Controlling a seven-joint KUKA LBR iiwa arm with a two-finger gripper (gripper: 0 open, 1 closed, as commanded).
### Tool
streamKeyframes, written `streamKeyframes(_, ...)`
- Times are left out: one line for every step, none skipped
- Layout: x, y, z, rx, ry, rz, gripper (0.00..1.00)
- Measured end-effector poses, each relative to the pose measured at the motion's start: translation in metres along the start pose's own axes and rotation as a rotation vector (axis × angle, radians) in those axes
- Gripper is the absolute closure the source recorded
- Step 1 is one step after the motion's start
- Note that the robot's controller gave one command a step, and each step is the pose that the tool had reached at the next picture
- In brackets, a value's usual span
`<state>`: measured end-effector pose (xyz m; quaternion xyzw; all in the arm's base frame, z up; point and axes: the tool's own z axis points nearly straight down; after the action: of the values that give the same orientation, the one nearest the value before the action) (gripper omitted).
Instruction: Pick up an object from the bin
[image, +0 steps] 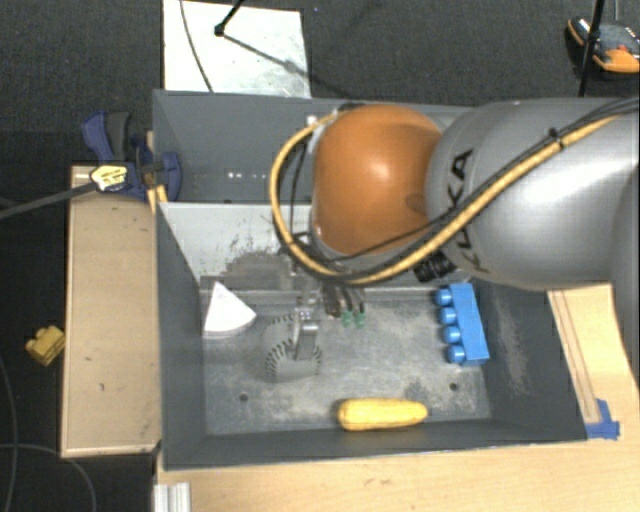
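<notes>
My gripper (310, 328) hangs below the arm's orange cover, in the middle of the bin. Its lower end is just over a small grey ridged thing (288, 358) that lies on the bin floor, and it seems to touch that thing's top edge. A white wedge-shaped piece (227, 312) lies to the gripper's left, near the bin's left wall. A small green bit (352, 319) shows just right of the gripper, partly hidden under the arm.
A blue studded brick (462, 322) lies along the right side of the bin floor. A yellow corn-like piece (381, 413) rests by the front wall. The arm and its cover hide the back middle of the bin.
</notes>
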<state>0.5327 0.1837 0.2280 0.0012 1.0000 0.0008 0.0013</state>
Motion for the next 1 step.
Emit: streamKeyframes(-0.0152, -0.0114, 0.0467, 0.0, -0.003, -0.139, 0.0)
